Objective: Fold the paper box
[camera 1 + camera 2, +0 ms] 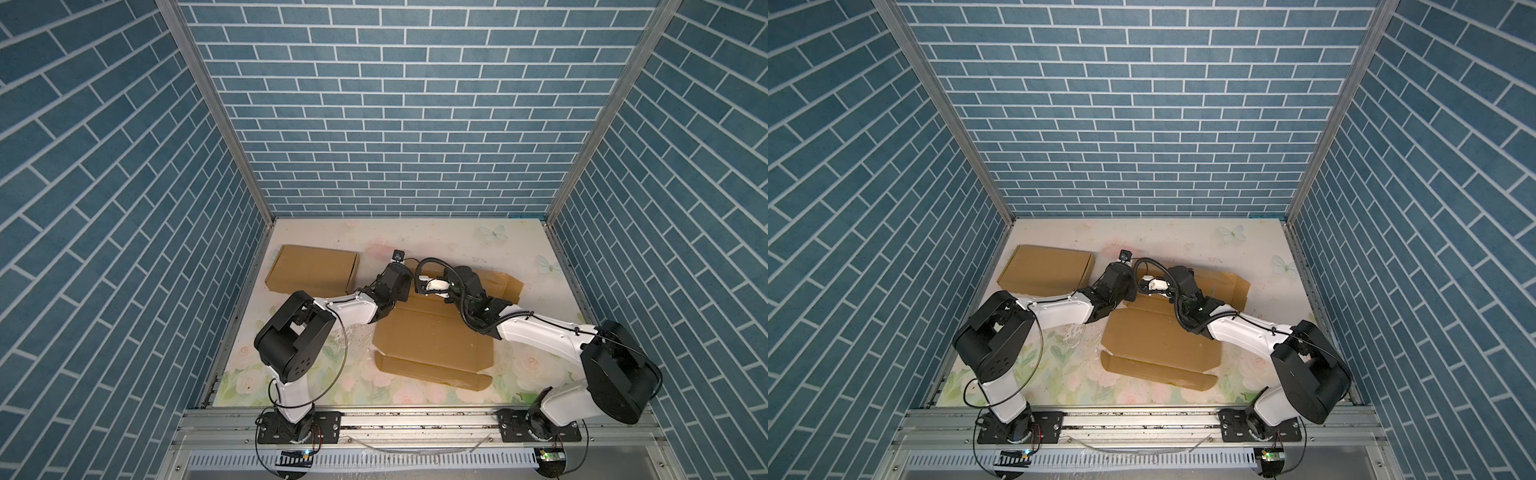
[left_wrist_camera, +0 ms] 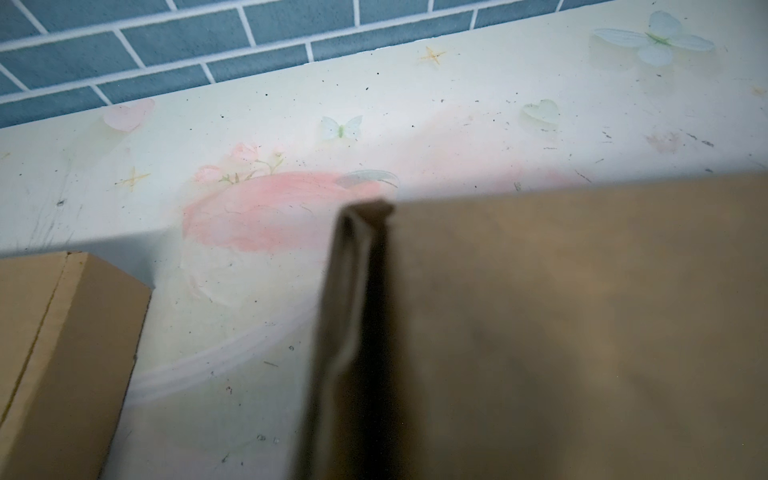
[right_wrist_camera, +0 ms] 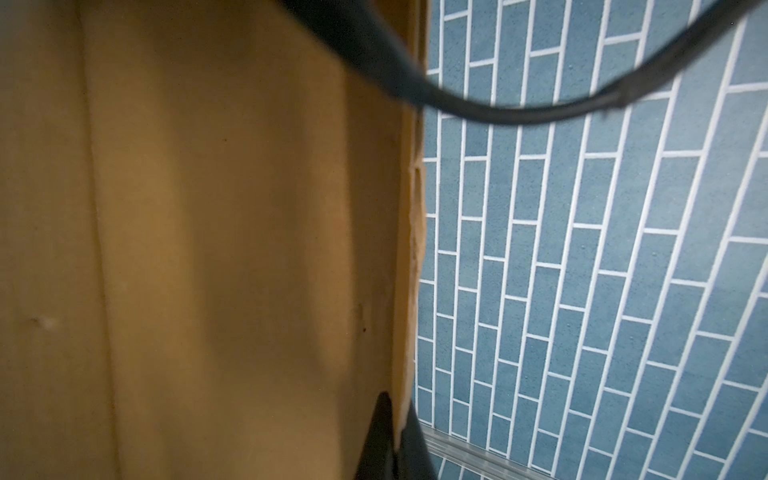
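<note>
**A:** What was seen in both top views?

**B:** The paper box (image 1: 428,340) (image 1: 1154,336) was found opened out and mostly flat in the middle of the table (image 1: 457,245). A folded box (image 1: 311,270) was set apart from it at the rear left. The left gripper (image 1: 397,282) was placed at the paper box's far left corner. The right gripper (image 1: 432,286) was placed just beside it, at the far edge. The jaws of both were hidden under the wrists.

**A:** And in the left wrist view?

**B:** A raised flap of the paper box (image 2: 582,311) was seen close up, its edge doubled over. The folded box (image 2: 62,332) was seen near it on the table. No jaws were shown. The left gripper was taken to be closed, but whether cardboard was pinched could not be told.

**A:** And in the right wrist view?

**B:** Half the view was filled by the paper box (image 3: 208,249). Two dark fingers (image 3: 384,432) were seen closed on its edge, so the right gripper was judged to be clamped on it. A cable (image 3: 498,110) was seen crossing in front of the brick wall (image 3: 582,249).
</note>
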Motion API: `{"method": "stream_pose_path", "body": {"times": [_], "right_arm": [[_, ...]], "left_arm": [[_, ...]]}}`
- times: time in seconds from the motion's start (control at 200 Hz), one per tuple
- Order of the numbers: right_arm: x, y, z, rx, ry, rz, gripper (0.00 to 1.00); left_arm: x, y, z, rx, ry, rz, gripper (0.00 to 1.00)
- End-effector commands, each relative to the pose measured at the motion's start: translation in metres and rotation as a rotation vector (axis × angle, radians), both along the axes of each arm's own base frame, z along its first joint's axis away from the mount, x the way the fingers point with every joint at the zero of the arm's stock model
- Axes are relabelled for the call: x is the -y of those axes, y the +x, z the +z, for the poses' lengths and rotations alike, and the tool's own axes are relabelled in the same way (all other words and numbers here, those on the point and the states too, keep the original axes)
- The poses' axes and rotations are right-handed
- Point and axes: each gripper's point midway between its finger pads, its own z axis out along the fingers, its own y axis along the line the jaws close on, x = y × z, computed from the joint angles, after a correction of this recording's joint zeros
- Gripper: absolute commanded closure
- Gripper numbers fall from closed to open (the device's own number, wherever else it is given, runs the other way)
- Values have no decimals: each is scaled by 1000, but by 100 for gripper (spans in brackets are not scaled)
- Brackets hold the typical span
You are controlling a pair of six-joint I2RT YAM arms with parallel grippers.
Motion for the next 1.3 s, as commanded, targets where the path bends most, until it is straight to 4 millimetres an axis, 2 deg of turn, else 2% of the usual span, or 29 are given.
{"method": "stream_pose_path", "body": {"times": [0.0, 0.125, 0.325, 0.435, 0.585, 0.715, 0.93, 1.045, 1.19, 1.295], "right_arm": [[-7, -6, -9, -23, -1, 29, 100], [-7, -6, -12, -26, -3, 28, 100], [-8, -5, -12, -25, -3, 27, 100], [-8, -5, -12, -25, -4, 24, 100], [-8, -5, -12, -26, -4, 25, 100], [-9, -5, -11, -28, -5, 28, 100], [-11, -4, -11, -30, -4, 30, 100], [-12, -3, -10, -30, 0, 31, 100], [-13, -3, -8, -29, 4, 33, 100], [-14, -3, -6, -27, 6, 36, 100]], "left_arm": [[-13, -8, -28, -65, 43, 23, 92], [-8, -18, -19, -74, 0, -30, 74], [2, -40, -10, -106, -90, -127, 57], [3, -50, -15, -139, -114, -142, 53], [-5, -60, -37, -187, -123, -111, 51], [-4, -66, -40, -201, -173, -102, 48], [-6, -77, -43, -221, -188, -90, 48], [-10, -76, -48, -228, -156, -73, 59], [-9, -75, -58, -245, -136, -74, 62], [-9, -71, -63, -264, -110, -63, 72]]}}
